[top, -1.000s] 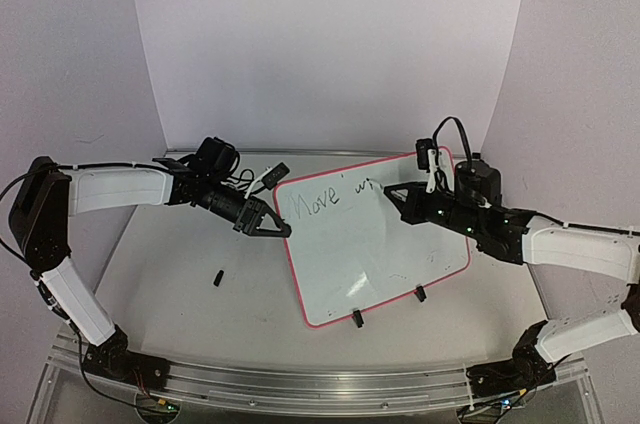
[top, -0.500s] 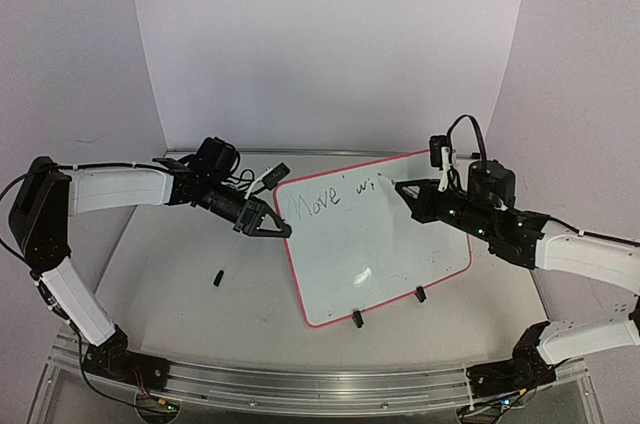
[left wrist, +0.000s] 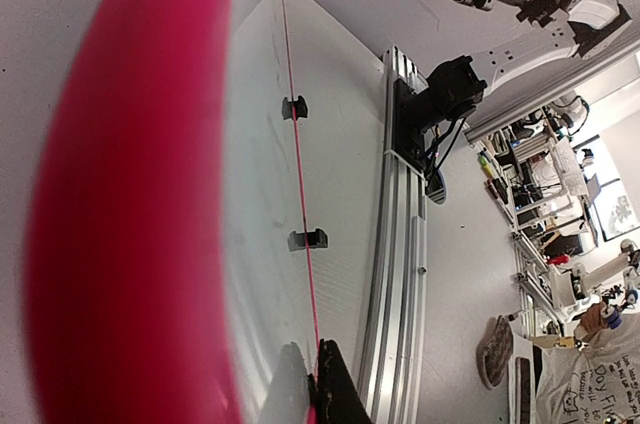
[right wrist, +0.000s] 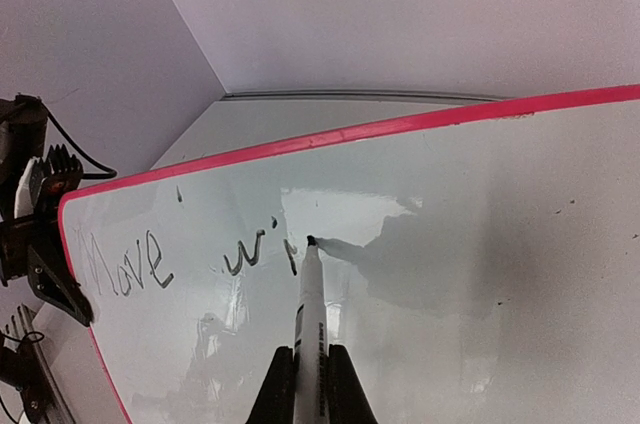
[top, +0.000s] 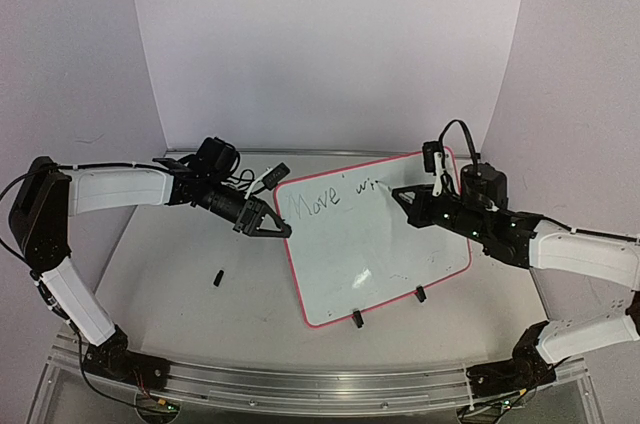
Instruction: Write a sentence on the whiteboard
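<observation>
The whiteboard (top: pixel 385 254) stands tilted on the table, white with a pink-red rim. The sentence (top: pixel 328 198) so reads "Move wi" in thin black letters (right wrist: pixel 130 266) along the top. My right gripper (top: pixel 400 194) is shut on a white marker (right wrist: pixel 311 309). The marker's black tip meets its own shadow on the board just right of the last stroke. My left gripper (top: pixel 284 230) is shut on the board's left rim (left wrist: pixel 306 244). In the left wrist view its fingertips (left wrist: pixel 335 384) pinch the pink edge.
A small black cap (top: pixel 217 277) lies on the table left of the board. Two black clip feet (top: pixel 357 319) (top: pixel 420 294) hold the board's lower edge. The left arm's wrist camera sits by the board's top left corner. An aluminium rail (top: pixel 300 384) runs along the near edge.
The right gripper shifted a little to the right over the board, then a little back left. A short stroke now stands after the "w". The left arm has not moved.
</observation>
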`<action>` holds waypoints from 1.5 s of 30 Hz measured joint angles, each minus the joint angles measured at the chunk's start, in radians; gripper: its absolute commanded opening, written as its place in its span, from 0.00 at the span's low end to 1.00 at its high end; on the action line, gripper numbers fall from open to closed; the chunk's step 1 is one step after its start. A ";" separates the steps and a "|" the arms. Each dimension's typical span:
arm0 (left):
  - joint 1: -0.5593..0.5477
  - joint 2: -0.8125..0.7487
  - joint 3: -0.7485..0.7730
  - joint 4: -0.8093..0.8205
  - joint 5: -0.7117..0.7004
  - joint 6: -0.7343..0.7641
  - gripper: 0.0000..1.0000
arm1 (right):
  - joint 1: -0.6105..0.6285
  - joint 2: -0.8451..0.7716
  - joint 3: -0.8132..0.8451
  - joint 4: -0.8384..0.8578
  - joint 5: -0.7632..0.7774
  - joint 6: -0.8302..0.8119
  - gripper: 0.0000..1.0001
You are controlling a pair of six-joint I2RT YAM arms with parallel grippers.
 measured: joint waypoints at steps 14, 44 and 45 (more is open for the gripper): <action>0.000 0.000 0.000 0.000 -0.002 -0.009 0.00 | 0.000 0.009 0.000 0.008 0.045 -0.006 0.00; -0.001 0.000 0.000 0.000 0.001 0.005 0.00 | 0.000 -0.006 0.002 0.009 0.035 -0.024 0.00; -0.001 0.000 0.000 0.000 0.000 0.005 0.00 | 0.000 -0.004 0.004 0.010 0.035 -0.026 0.00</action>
